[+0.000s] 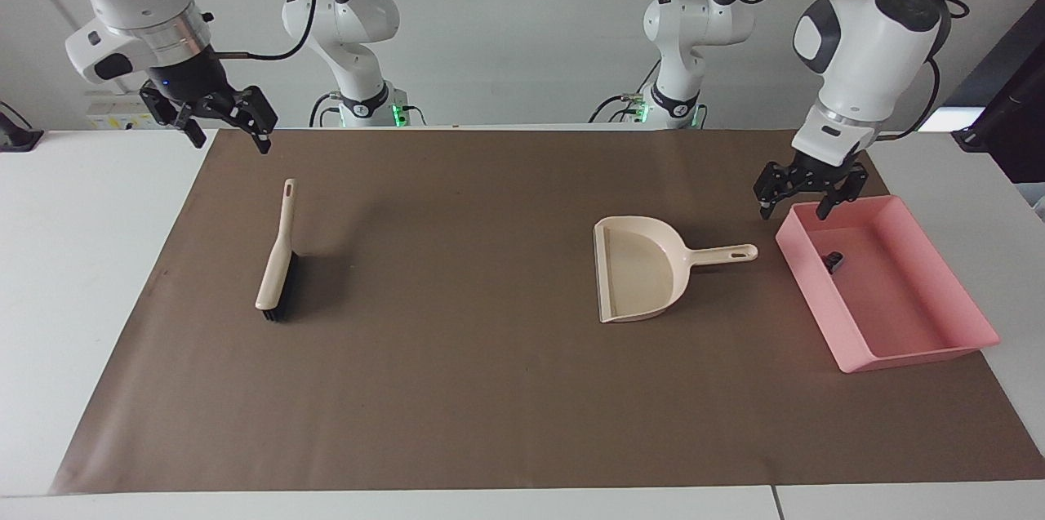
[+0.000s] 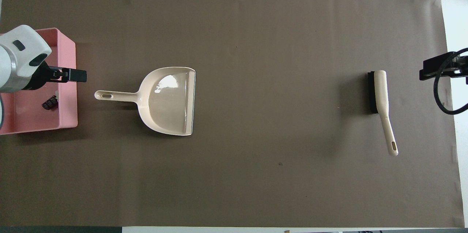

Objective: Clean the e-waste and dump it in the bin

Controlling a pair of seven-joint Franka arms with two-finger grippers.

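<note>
A small black piece of e-waste (image 1: 833, 261) (image 2: 50, 102) lies inside the pink bin (image 1: 813, 304) (image 2: 71, 110), close to the wall that faces the dustpan. The bin sits at the left arm's end of the mat. My left gripper (image 1: 804, 195) (image 2: 68, 75) hangs open and holds nothing, up in the air over the bin's rim on the side facing the dustpan. My right gripper (image 1: 229, 128) (image 2: 438, 69) waits open and holds nothing, raised over the mat's edge at the right arm's end.
A beige dustpan (image 1: 641, 267) (image 2: 166, 99) lies flat on the brown mat (image 1: 457, 357) beside the bin, its handle pointing at the bin. A beige brush (image 1: 277, 255) (image 2: 380, 96) with black bristles lies toward the right arm's end.
</note>
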